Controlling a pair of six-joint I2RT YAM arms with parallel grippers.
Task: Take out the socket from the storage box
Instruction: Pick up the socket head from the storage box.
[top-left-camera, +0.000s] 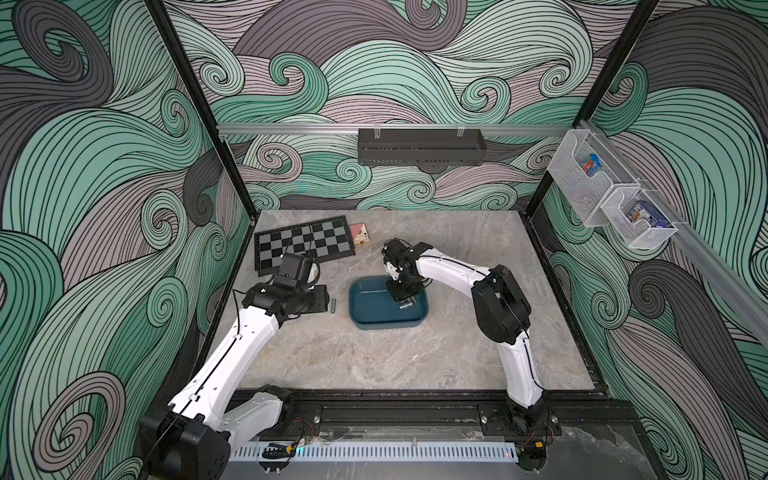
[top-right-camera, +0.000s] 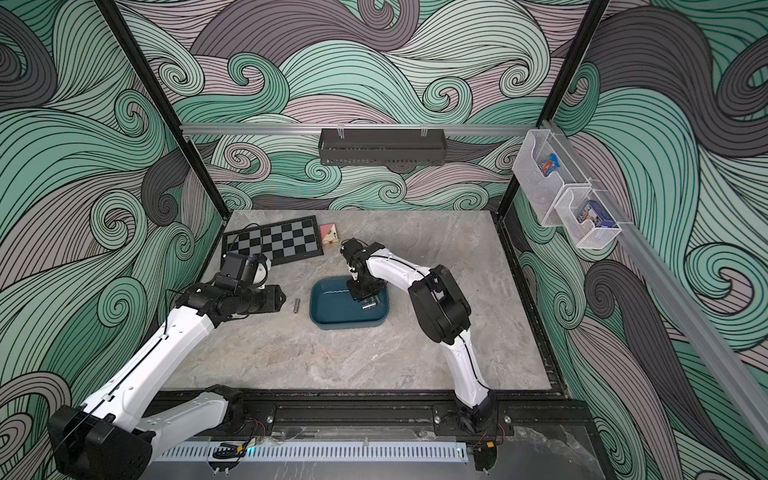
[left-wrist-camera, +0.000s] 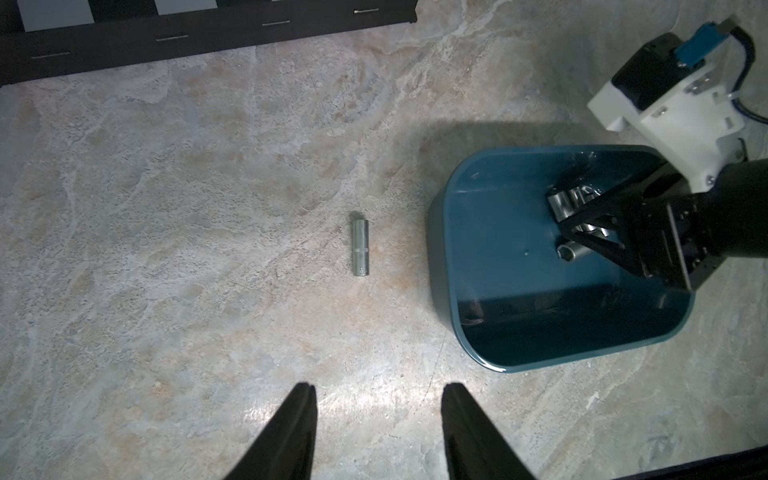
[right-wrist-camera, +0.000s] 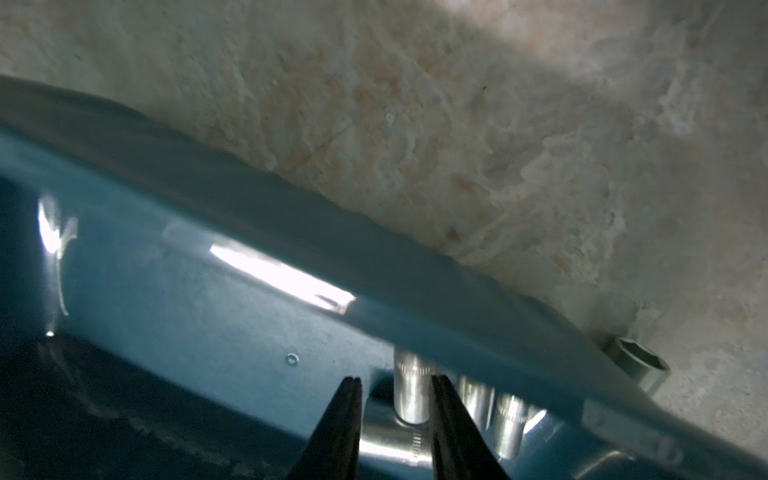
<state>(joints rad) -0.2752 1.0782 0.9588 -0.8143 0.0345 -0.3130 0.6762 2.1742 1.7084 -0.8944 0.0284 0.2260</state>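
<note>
On the grey stone-pattern table (top-left-camera: 374, 361), mid-field, the storage box (top-left-camera: 368, 309), a shallow teal tub, sits flat between the two arms. Inside it, toward the right arm's side, a small cluster of shiny metal sockets (left-wrist-camera: 562, 204) lies on the floor; the count is unclear because the tool partly hides them. Right gripper (right-wrist-camera: 395, 380) reaches down into the box, its fingers (right-wrist-camera: 338, 424) standing a little apart and straddling one socket (right-wrist-camera: 411, 390). One finger looks to be against it and a sliver of gap shows at the other, so it is not clamped as far as can be seen. Left gripper (left-wrist-camera: 380, 386) hovers over bare table just beside the box, jaws wide apart, holding nothing. Ahead of it, between tool and box, a loose socket (left-wrist-camera: 360, 248) lies on its side on the table, clear of the box wall. Back left corner: a chessboard (top-left-camera: 305, 243) lying flat, with a small pink-and-wood box (top-left-camera: 360, 235) just beside it. Black perforated tray (top-left-camera: 419, 147) on the rear rail; white mesh baskets (top-left-camera: 598, 187) on the right wall.
</note>
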